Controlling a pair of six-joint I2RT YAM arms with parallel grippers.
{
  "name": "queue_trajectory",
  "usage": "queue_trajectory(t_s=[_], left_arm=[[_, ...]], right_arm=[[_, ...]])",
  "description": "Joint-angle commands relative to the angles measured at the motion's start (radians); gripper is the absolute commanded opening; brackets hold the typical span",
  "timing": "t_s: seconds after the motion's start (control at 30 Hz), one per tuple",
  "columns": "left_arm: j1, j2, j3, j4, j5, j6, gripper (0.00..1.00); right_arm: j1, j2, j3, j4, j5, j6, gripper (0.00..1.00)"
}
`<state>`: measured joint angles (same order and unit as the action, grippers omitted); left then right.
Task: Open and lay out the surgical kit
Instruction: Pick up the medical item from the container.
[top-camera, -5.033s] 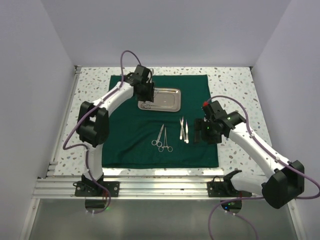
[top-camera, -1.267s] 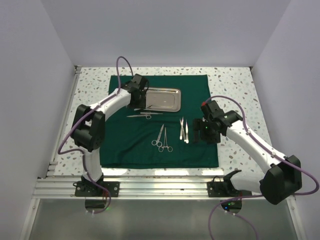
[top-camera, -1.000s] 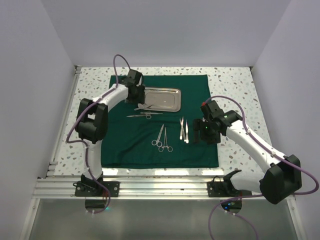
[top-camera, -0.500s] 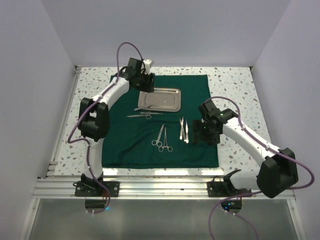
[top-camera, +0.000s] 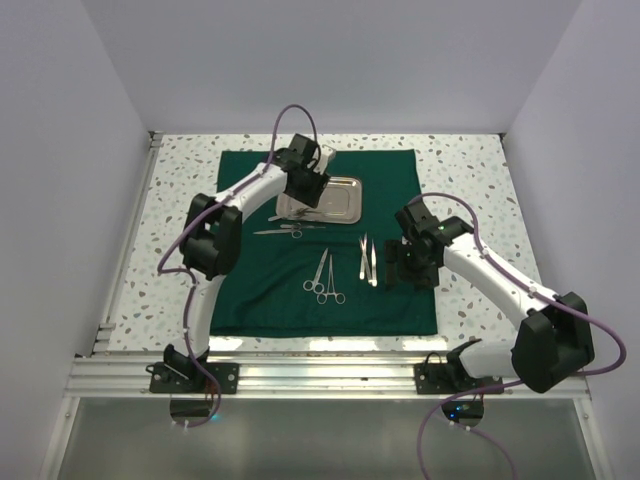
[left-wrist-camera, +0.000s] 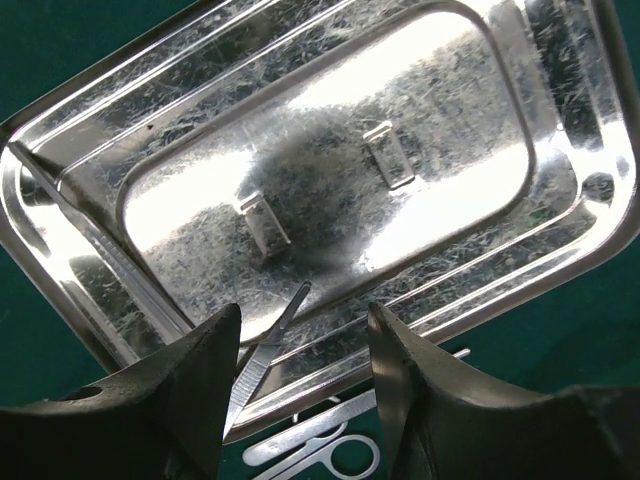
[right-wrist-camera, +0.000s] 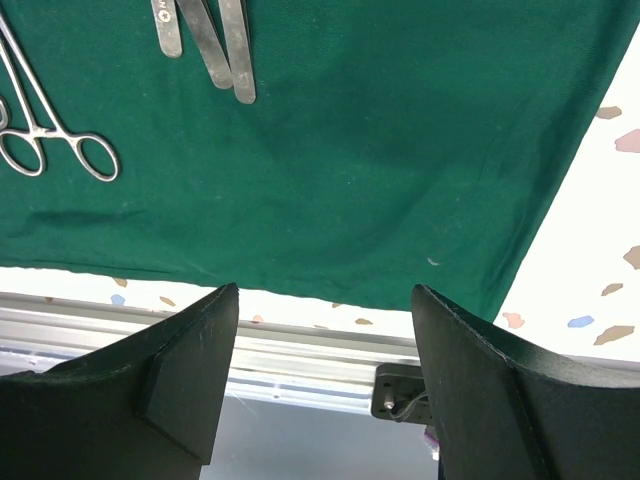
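- Starting at your left jaws: they stand apart above the near left rim of the steel tray (left-wrist-camera: 330, 180). A slim silver instrument (left-wrist-camera: 272, 335) lies in the gap with its tip across that rim, and neither finger is visibly clamped on it.
- Below the rim, the ring handles of a second instrument (left-wrist-camera: 320, 450) rest on the green cloth (left-wrist-camera: 600, 330).
- Your right jaws are apart too, with nothing between them. They hover over the cloth's right side, close to its near edge.
- Beyond them lie the tweezers (right-wrist-camera: 233, 50).
- From above, you can see the cloth spread flat in the middle of the table (top-camera: 180, 200). The tray sits at the cloth's far middle, and two ring-handled clamps (top-camera: 323, 277) lie beside the tweezers near its centre.
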<state>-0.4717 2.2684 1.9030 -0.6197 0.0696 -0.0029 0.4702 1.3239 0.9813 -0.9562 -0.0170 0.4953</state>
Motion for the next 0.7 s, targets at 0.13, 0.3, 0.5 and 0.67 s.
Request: queue_trajectory(t_s=[0.13,0.3,0.5,0.67], left_arm=[[0.015,-0.058,-0.054,-0.006,-0.128,0.056,0.57],[0.013,-0.067,-0.082,-0.002,-0.151,0.064,0.57],[0.013,-0.037,-0.104,-0.017,-0.171,0.061,0.56],[0.019,0.003,-0.122,-0.018,-0.200,0.049,0.49]], right_arm=[[0.001,0.020,0.039,0.010,0.006,-0.026,0.73],[0.001,0.023,0.040,0.008,0.008,-0.035,0.73],[0.001,0.032,0.043,0.008,0.006,-0.041,0.73],[0.001,0.031,0.042,0.007,0.011,-0.041,0.73]])
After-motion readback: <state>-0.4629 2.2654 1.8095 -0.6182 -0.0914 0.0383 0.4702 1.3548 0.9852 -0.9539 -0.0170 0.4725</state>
